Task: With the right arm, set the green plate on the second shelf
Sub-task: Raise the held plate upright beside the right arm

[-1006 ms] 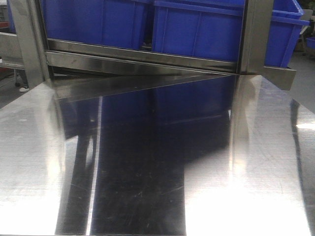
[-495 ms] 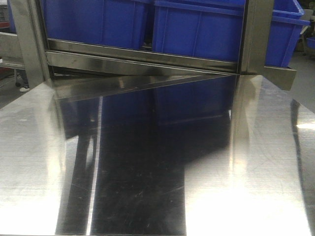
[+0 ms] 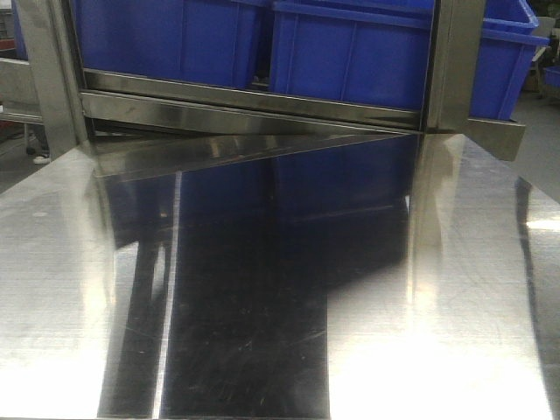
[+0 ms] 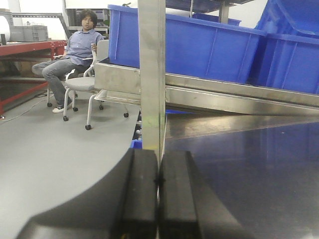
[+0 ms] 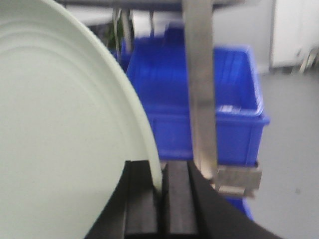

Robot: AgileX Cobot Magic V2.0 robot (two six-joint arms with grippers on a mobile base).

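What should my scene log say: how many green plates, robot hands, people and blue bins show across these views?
green plate: 1
robot hands: 2, the left hand and the right hand
person: 1
blue bins: 2 clear in the front view, maybe more behind
Total: 6
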